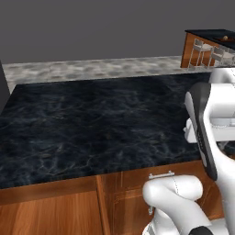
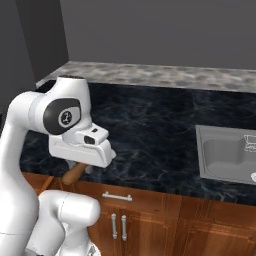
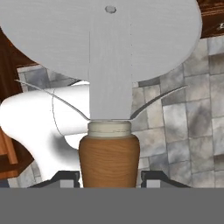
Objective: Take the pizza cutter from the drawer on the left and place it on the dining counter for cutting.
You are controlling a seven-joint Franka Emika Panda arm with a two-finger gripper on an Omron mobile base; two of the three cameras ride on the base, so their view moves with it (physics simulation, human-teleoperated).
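Pizza cutter: the pizza cutter (image 3: 109, 87) sits upright in the robot's grip, its flat grey wheel spreading wide across the top of the hand view and its brown wooden handle dropping straight down between the two dark fingertips (image 3: 65, 178).
Jaws: clamped on the wooden handle, one fingertip on each side of it; the gripper (image 3: 109, 177) holds the tool by the middle of the handle.
From the right: in the right base view the brown handle of the cutter (image 2: 75, 173) pokes out below the white hand, just in front of the counter's edge and above the wooden cabinet fronts.
Counter: a black, pale-veined marble counter (image 1: 92, 124) stretches ahead of the arm, with a grey sink (image 2: 225, 155) set into it at the right.
Drawer: a reddish-brown drawer front with a horizontal silver bar handle (image 2: 117, 196) lies under the counter edge, just beside the robot's base.
Dining counter: well apart, in the far right corner of the left base view, a second dark-topped counter (image 1: 209, 34) stands with pale metal chairs (image 1: 202, 53) beside it.
Floor: grey stone tiles (image 3: 192, 118) lie beneath the held cutter in the hand view.
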